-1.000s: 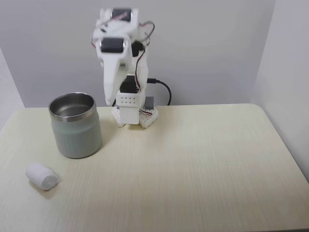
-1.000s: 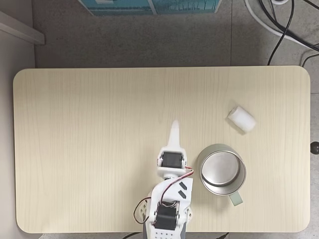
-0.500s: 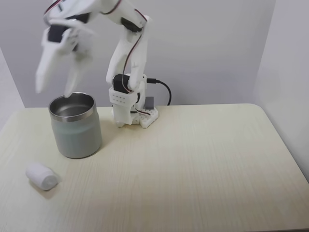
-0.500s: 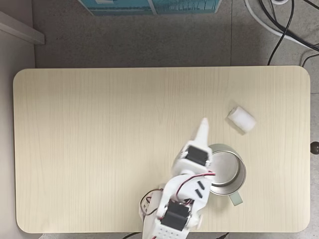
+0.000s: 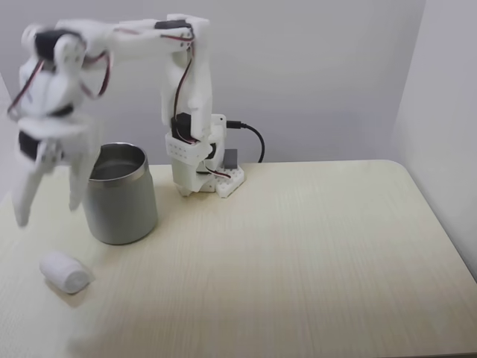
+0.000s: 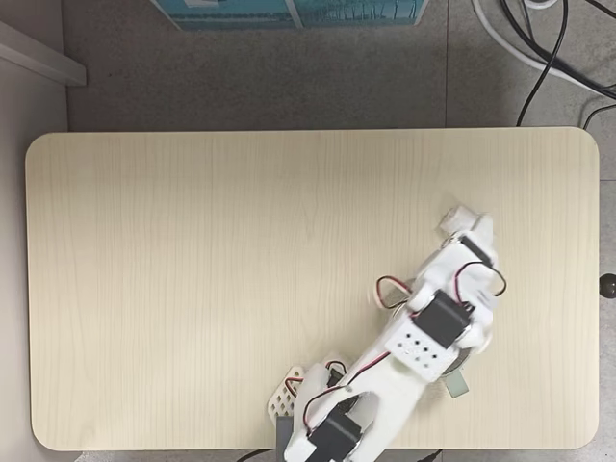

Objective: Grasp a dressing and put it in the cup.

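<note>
In the side fixed view, the fingers (image 5: 45, 201) are seen spread apart above the dressing (image 5: 65, 271), which is laid on the desk (image 5: 298, 253) at the far left, just beside the upright cup (image 5: 119, 195).

From here I see a pale wood-grain worktop (image 6: 192, 289) with rounded corners on a grey floor (image 6: 289, 82). Black cables (image 6: 549, 48) trail at one corner, and a teal box (image 6: 289, 12) sits beyond the far edge.
</note>
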Robot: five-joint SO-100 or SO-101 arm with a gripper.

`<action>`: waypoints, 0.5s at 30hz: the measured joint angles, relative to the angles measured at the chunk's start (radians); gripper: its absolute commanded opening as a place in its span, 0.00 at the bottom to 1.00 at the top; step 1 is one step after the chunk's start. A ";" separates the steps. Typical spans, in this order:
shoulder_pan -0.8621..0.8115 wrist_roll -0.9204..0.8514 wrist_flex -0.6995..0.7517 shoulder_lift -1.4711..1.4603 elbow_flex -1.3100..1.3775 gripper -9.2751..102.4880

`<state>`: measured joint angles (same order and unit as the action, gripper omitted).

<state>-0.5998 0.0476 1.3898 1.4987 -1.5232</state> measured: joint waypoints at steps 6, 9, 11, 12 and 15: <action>-0.012 -0.029 -0.107 0.106 0.057 0.32; -0.015 -0.037 -0.137 0.160 0.061 0.32; -0.015 -0.037 -0.152 0.196 0.061 0.33; -0.015 -0.037 -0.155 0.215 0.061 0.33; -0.014 -0.037 -0.166 0.270 0.061 0.33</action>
<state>-0.6136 0.0107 1.2241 1.7687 -1.4619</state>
